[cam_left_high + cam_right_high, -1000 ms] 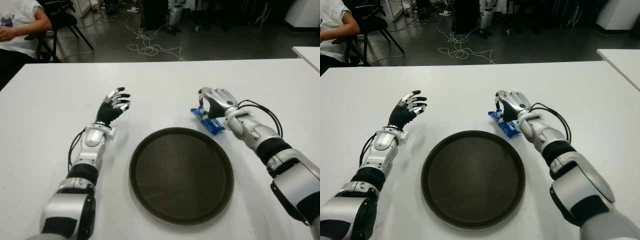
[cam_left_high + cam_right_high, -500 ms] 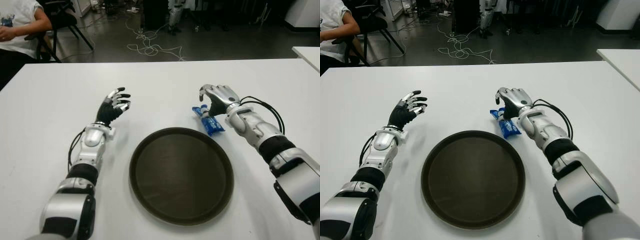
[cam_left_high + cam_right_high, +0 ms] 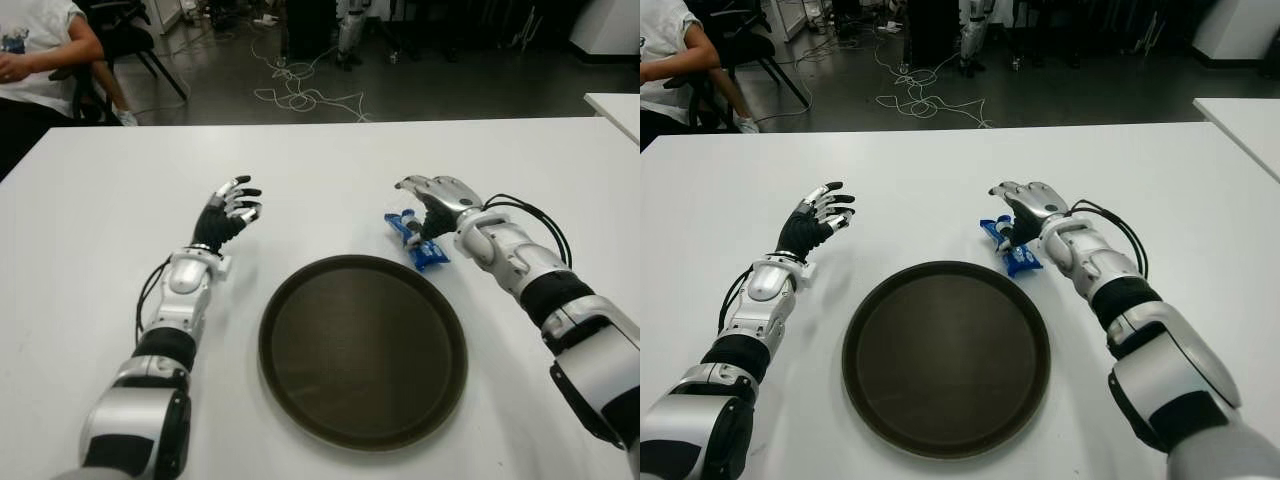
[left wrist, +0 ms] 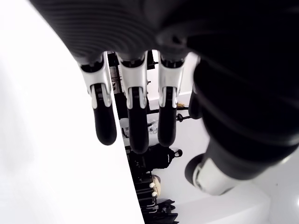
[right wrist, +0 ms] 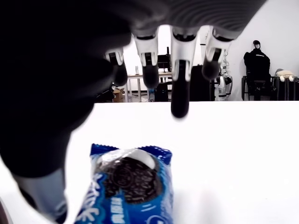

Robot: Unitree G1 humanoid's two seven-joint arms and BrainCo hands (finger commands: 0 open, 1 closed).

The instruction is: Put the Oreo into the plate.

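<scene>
The Oreo (image 3: 416, 241) is a small blue packet lying on the white table (image 3: 330, 170), just beyond the far right rim of the dark round plate (image 3: 275, 310). My right hand (image 3: 424, 203) hovers over the packet with its fingers stretched out. In the right wrist view the fingers (image 5: 180, 95) stand above and past the Oreo (image 5: 128, 184), apart from it, and the thumb shows beside the packet. My left hand (image 3: 230, 208) is to the left of the plate, fingers spread and holding nothing. The plate holds nothing.
A seated person (image 3: 35, 45) and a chair are beyond the table's far left corner. Cables (image 3: 300, 95) lie on the floor behind the table. The corner of a second white table (image 3: 615, 105) shows at the far right.
My right hand's fingers have uncurled from over the Oreo packet and now stretch out above it. The packet is still in about the same spot. The left hand has not moved.
</scene>
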